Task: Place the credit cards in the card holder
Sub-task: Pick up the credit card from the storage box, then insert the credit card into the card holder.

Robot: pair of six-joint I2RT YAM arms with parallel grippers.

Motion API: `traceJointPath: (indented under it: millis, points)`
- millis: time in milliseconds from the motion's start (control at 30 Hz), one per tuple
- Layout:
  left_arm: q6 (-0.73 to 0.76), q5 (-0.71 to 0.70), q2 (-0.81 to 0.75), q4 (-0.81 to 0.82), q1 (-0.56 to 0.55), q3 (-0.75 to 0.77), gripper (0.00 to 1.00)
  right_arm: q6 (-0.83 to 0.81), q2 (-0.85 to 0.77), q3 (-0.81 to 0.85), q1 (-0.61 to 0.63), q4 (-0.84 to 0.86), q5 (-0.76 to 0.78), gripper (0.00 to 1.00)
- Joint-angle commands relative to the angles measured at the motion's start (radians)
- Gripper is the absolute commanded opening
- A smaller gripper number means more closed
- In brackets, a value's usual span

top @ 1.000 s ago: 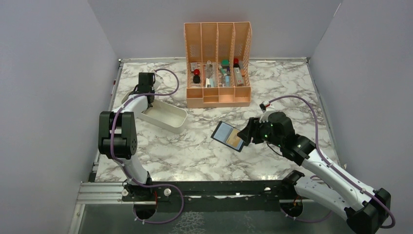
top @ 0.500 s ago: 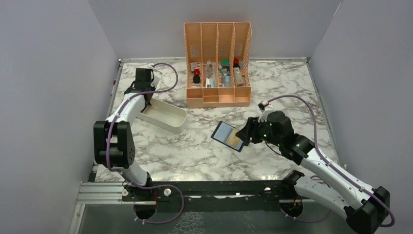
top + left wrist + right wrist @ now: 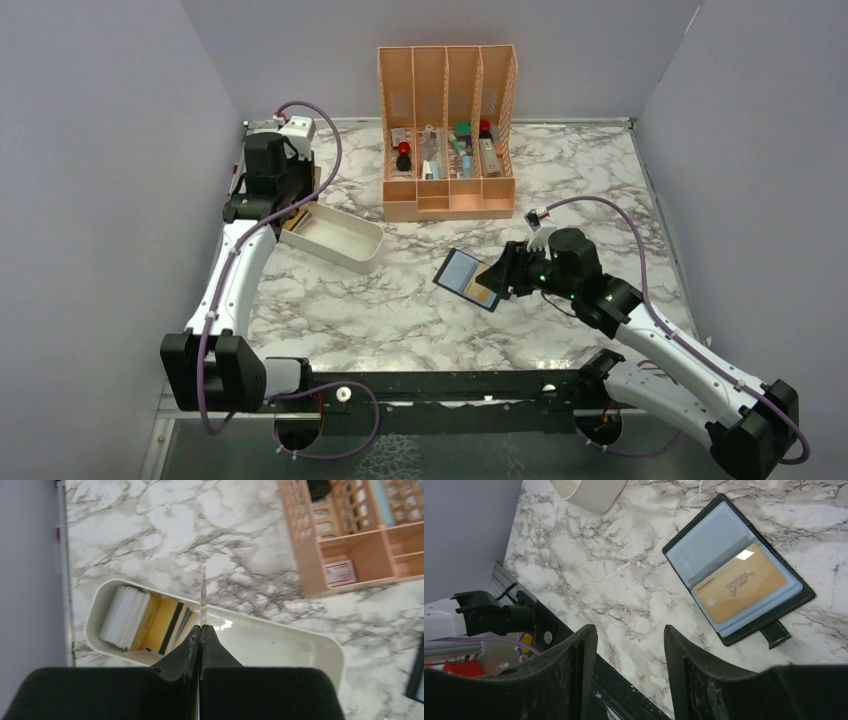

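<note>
1 credit card [image 3: 203, 597] stands edge-on, pinched in the clenched left gripper [image 3: 200, 630] above the white tray [image 3: 280, 642] — the other cards [image 3: 145, 622] lie stacked inside it. The card holder [image 3: 719, 545] lies open on the marble table [image 3: 589, 565], 1 gold card [image 3: 739, 587] in its pocket — the right gripper [image 3: 630, 632] hovers near, jaws apart, empty.

In the left wrist view the card [image 3: 203, 597] pinched in the left claw [image 3: 201, 628] shows edge-on, so its face cannot be seen. The claw hides the near rim of the tray [image 3: 280, 637] and part of the cards [image 3: 145, 622] in it, whose print is too small to read. The organiser [image 3: 345, 550] is cut off at the top and right edges. The holder [image 3: 417, 677] is a dark sliver at the right edge. From above, the held card and what stands in the organiser are too small to make out. The right wrist view cuts the tray at its top edge.
</note>
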Motion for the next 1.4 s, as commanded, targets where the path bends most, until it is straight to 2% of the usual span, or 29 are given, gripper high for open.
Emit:
traceJointPath:
  millis: [0,100,167,233,300,367,433,567,733,867,1167,1267,1367]
  points:
    - [-0.158,0.340,-0.099,0.037,-0.005,-0.038,0.00,0.079,-0.017,-0.028,0.006,0.103,-0.089,0.56]
    - [-0.297,0.498,-0.159,0.151,-0.005,-0.102,0.00,0.149,-0.019,-0.035,0.006,0.168,-0.123,0.53]
    - [-0.447,0.595,-0.194,0.269,-0.005,-0.167,0.00,0.184,-0.017,-0.039,0.006,0.222,-0.150,0.50]
    - [-0.581,0.692,-0.220,0.378,-0.005,-0.233,0.00,0.219,-0.015,-0.044,0.006,0.271,-0.166,0.43]
    - [-0.734,0.767,-0.240,0.524,-0.006,-0.309,0.00,0.244,-0.010,-0.049,0.006,0.330,-0.188,0.37]
    - [-0.916,0.824,-0.256,0.717,-0.018,-0.403,0.00,0.261,0.000,-0.054,0.006,0.394,-0.207,0.36]
    - [-1.034,0.831,-0.267,0.803,-0.050,-0.456,0.00,0.280,0.015,-0.061,0.006,0.458,-0.226,0.36]
    - [-1.066,0.804,-0.276,0.822,-0.178,-0.488,0.00,0.331,0.052,-0.080,0.006,0.593,-0.257,0.34]
    - [-1.114,0.775,-0.266,0.883,-0.318,-0.522,0.00,0.354,0.124,-0.055,0.006,0.630,-0.269,0.33]
    - [-1.119,0.784,-0.256,0.895,-0.353,-0.536,0.00,0.380,0.148,-0.066,0.006,0.683,-0.286,0.39]
    - [-1.133,0.777,-0.231,0.923,-0.406,-0.554,0.00,0.414,0.169,-0.094,0.006,0.768,-0.304,0.38]
    - [-1.137,0.773,-0.218,0.932,-0.422,-0.554,0.00,0.415,0.174,-0.094,0.006,0.772,-0.305,0.35]
    - [-1.139,0.771,-0.204,0.941,-0.434,-0.558,0.00,0.418,0.172,-0.101,0.006,0.776,-0.301,0.21]
